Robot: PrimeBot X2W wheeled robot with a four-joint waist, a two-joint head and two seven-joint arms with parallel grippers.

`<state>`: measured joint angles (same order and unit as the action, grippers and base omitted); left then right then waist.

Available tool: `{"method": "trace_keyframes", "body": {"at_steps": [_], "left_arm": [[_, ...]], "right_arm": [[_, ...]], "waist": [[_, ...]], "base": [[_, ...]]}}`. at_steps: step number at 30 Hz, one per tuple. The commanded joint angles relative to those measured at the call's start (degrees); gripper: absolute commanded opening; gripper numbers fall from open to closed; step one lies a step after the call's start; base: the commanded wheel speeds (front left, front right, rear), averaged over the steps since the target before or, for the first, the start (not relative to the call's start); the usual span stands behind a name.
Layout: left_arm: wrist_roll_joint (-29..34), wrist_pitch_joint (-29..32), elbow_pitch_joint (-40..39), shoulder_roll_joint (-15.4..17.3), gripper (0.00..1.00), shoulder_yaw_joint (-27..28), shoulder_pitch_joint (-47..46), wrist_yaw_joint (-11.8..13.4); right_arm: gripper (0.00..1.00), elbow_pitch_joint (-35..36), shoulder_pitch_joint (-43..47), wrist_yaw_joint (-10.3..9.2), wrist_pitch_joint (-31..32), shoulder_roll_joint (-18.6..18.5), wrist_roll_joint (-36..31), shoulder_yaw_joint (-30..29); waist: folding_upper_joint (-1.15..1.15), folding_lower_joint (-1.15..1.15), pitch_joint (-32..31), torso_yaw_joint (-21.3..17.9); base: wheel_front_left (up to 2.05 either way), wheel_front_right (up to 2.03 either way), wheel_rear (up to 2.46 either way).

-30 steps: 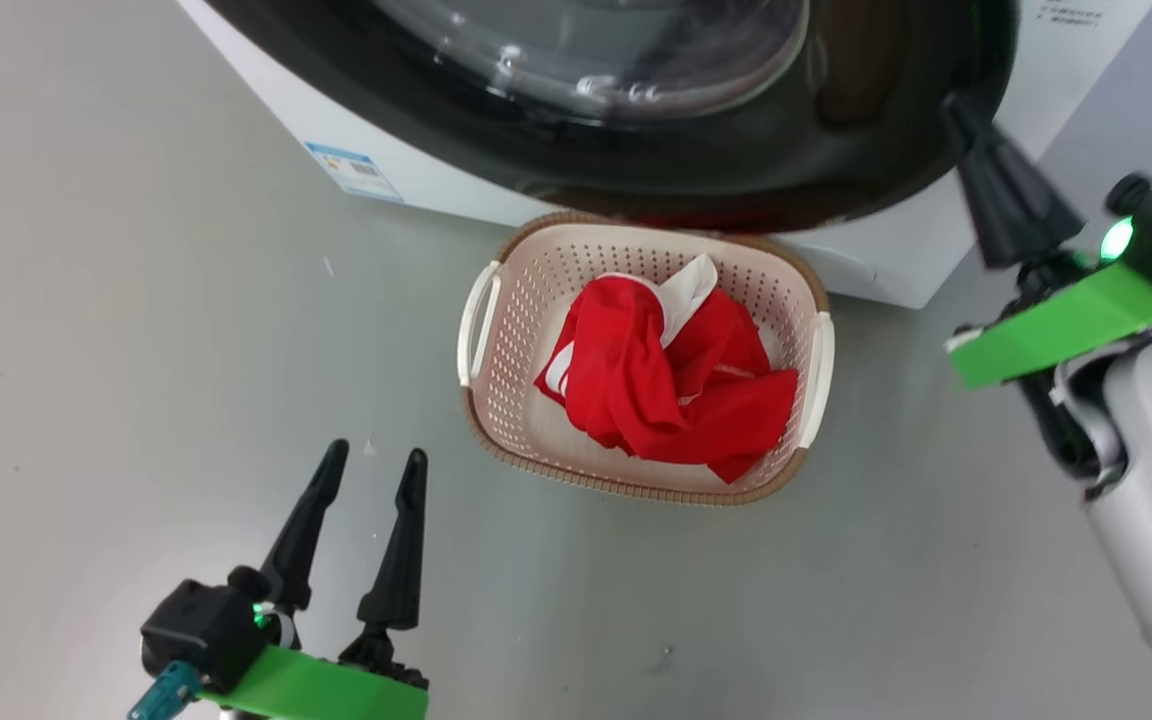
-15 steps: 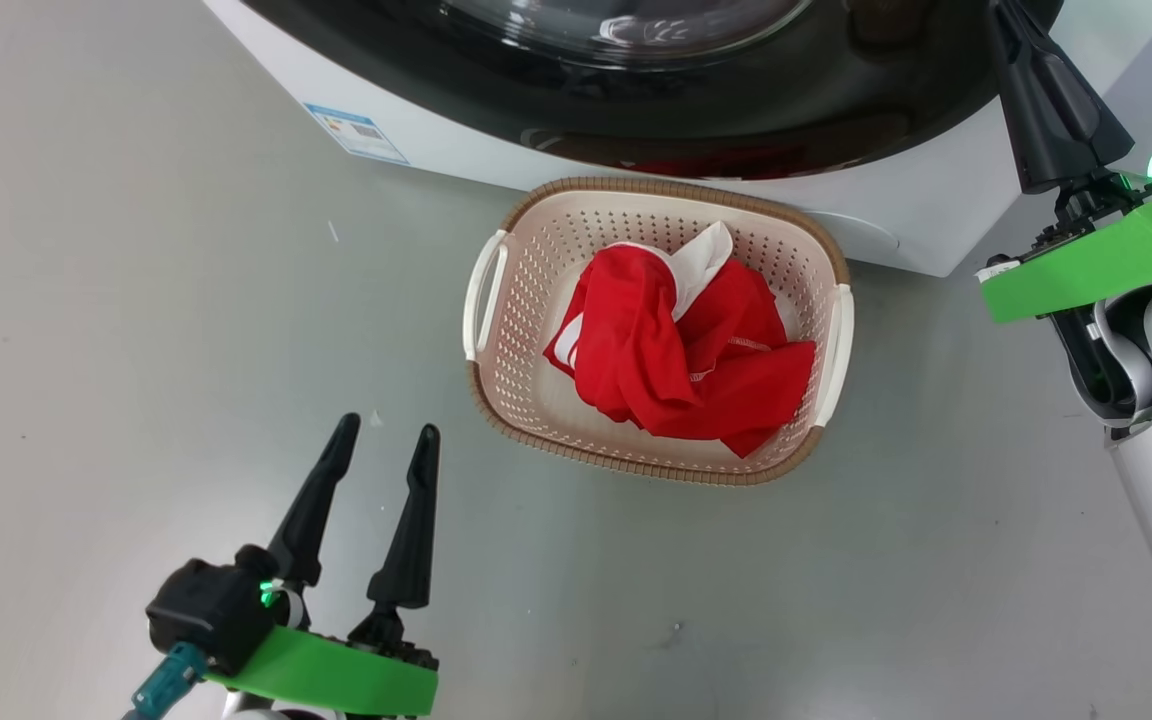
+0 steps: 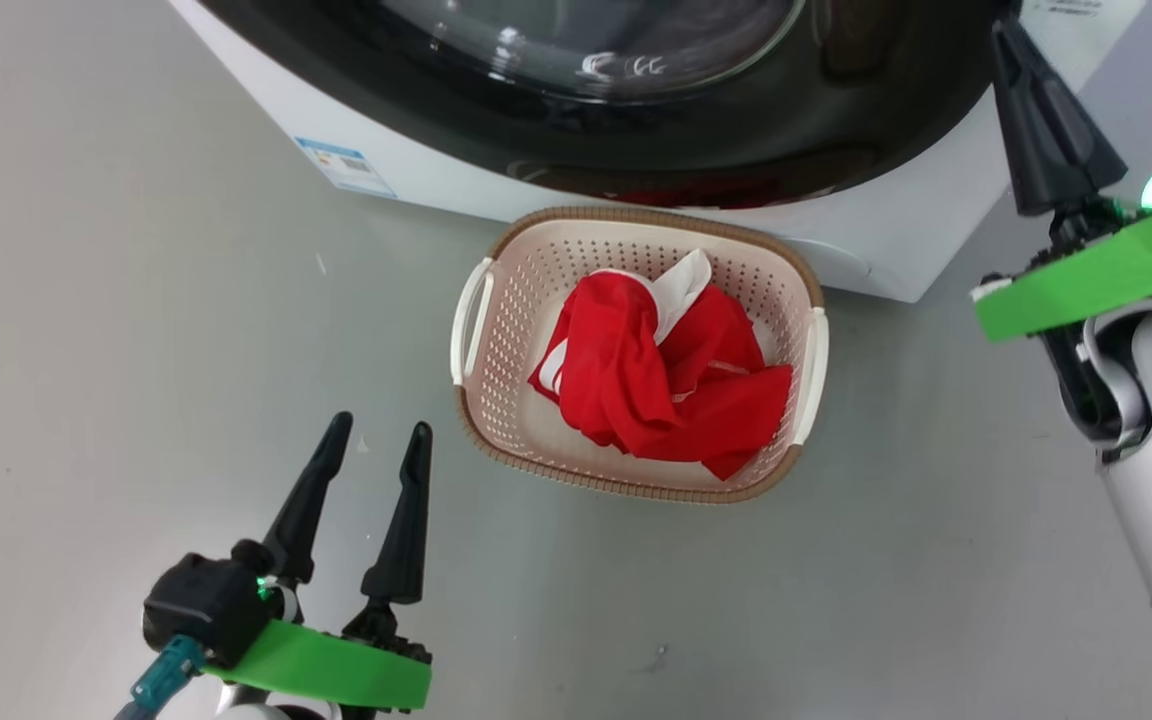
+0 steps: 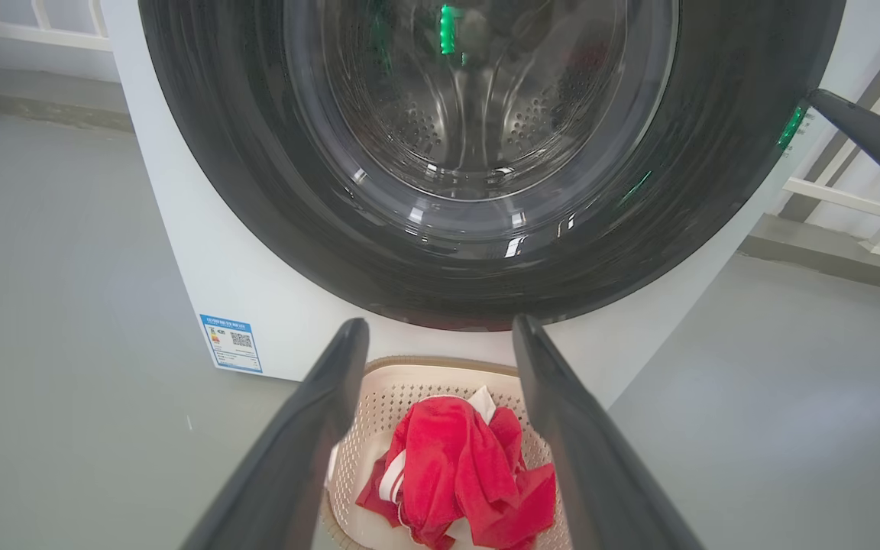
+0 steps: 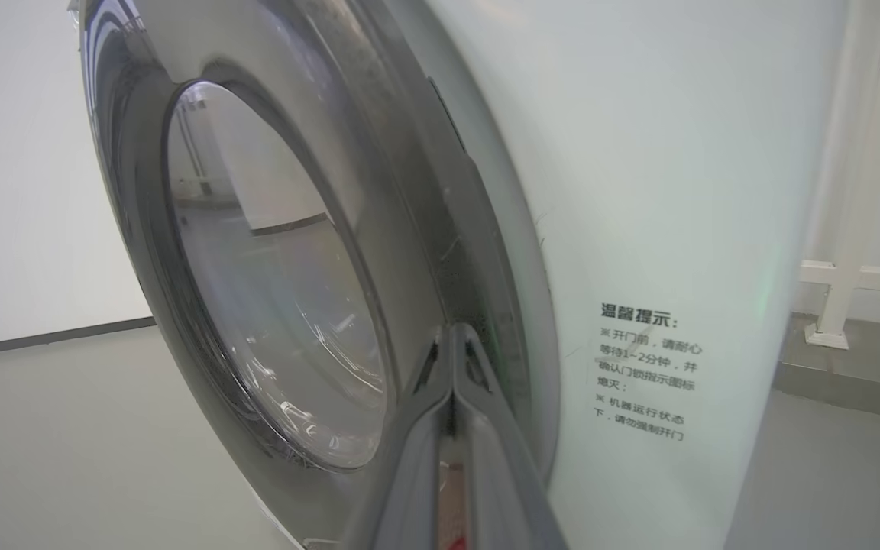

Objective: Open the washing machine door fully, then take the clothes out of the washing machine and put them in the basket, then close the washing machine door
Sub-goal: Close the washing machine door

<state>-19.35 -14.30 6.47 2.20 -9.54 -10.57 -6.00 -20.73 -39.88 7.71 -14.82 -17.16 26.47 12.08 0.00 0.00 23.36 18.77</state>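
The washing machine stands at the top, and its door lies flat against the front; I cannot tell if it is latched. Through the door's glass I see the bare steel drum. Below it the basket holds the red and white clothes. My right gripper is shut with nothing in it, its tip at the door's right rim. Nearer me, left of the basket, my left gripper hangs open and empty over the floor.
A blue label marks the machine's lower left front, and a printed notice its right side. Grey floor surrounds the basket. A white rail stands behind the machine's right side.
The head camera has shifted. The door's lower rim overlapped the basket's far rim a second ago; now that rim shows whole. Right gripper stays shut at the door's right edge.
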Motion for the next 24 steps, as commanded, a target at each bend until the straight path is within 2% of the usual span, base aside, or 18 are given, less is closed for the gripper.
{"method": "trace_keyframes", "body": {"at_steps": [1, 2, 13, 24], "left_arm": [[0.5, -0.7, -0.9, 0.7, 1.0, 2.1, 0.2, 0.0], [0.7, -0.7, -0.8, 0.7, 1.0, 2.3, 0.3, -0.1], [4.6, -0.7, 1.3, 0.7, 1.0, 5.0, 1.5, -1.2], [6.9, -0.7, 2.7, 0.7, 1.0, 8.6, 3.7, -1.5]], "right_arm": [[0.7, 1.4, 2.0, -0.22, -0.2, 0.8, -0.3, 0.8], [1.0, 1.5, 2.9, -0.22, -0.2, 0.9, -0.2, 0.9], [1.0, 3.5, 15.1, -0.22, -0.2, 0.8, 0.6, 0.4], [1.0, 5.7, 25.6, -0.22, -0.2, 2.5, 0.7, -1.7]], "waist": [[0.0, 0.0, -1.1, -0.9], [0.0, 0.0, -1.5, -1.2], [0.0, 0.0, -6.6, -4.8], [0.0, 0.0, -11.0, -10.6]], "base": [[0.0, 0.0, 0.0], [0.0, 0.0, 0.0], [0.0, 0.0, 0.0], [0.0, 0.0, 0.0]]}}
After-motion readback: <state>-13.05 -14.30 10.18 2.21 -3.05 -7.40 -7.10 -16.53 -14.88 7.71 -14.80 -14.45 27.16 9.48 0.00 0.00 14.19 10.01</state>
